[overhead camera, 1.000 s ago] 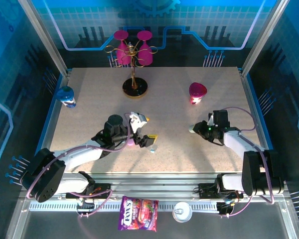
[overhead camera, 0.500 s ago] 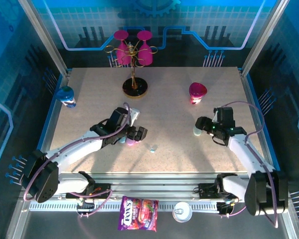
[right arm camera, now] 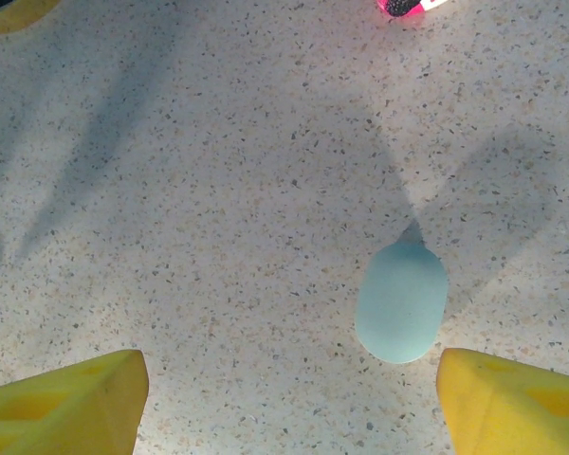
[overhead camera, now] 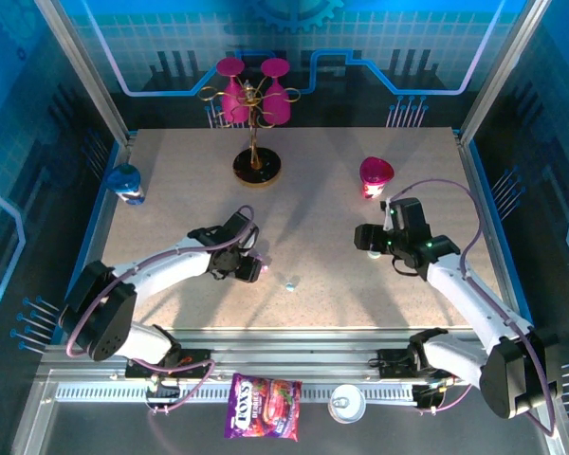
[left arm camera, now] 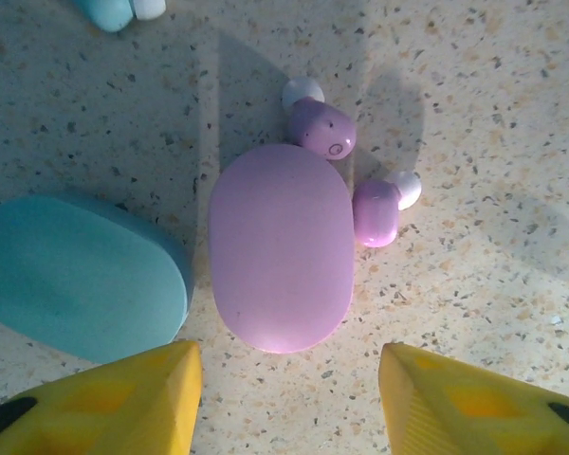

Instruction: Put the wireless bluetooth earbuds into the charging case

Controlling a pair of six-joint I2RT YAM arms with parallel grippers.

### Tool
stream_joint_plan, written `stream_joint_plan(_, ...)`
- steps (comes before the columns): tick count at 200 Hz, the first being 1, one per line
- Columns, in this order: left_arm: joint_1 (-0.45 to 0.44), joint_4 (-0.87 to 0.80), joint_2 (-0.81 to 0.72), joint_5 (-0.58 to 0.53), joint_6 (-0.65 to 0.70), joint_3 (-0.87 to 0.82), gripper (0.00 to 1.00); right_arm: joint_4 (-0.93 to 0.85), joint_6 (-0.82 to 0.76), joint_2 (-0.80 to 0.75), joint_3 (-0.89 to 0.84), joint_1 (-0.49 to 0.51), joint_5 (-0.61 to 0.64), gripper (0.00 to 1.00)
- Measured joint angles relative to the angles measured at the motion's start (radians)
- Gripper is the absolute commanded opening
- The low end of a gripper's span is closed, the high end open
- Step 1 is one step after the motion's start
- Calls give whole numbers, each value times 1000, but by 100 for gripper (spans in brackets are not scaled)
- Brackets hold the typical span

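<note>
A: Top view?
B: Left arm stretches flat and the left gripper (overhead camera: 249,268) sits mid-table (overhead camera: 322,199). Right gripper (overhead camera: 365,239) is mid-right, edges well apart. A lone bud (overhead camera: 289,283) lies between them.
A: Left wrist?
B: Jaws apart, empty. Closed lilac case (left arm camera: 281,246) just ahead, lilac earbuds (left arm camera: 322,128) just beside its far right, teal case (left arm camera: 81,275) on its left.
A: Right wrist?
B: Jaws released, empty. Pale blue case (right arm camera: 401,300) lies alone, bare tabletop around it.

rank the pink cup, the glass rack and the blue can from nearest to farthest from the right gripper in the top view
1. pink cup, just beyond the right gripper
2. glass rack, back centre
3. blue can, far left edge
</note>
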Motion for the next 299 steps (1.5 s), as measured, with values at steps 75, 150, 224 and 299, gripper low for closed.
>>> stream_joint_plan(75, 0, -2, 80, 0, -18, 39, 55, -4, 0, -1, 2, 1, 10, 80)
stream_joint_plan(150, -1, 18, 161, 0, -23, 80, 48, -18, 0, -35, 2, 1, 28, 79)
stream_joint_plan(224, -6, 27, 175, 1, -23, 94, 38, -26, 0, -51, 2, 1, 32, 79)
stream_joint_plan(299, -48, 24, -2, -18, 68, 107, 40, -55, 32, -114, 17, 1, -88, 77)
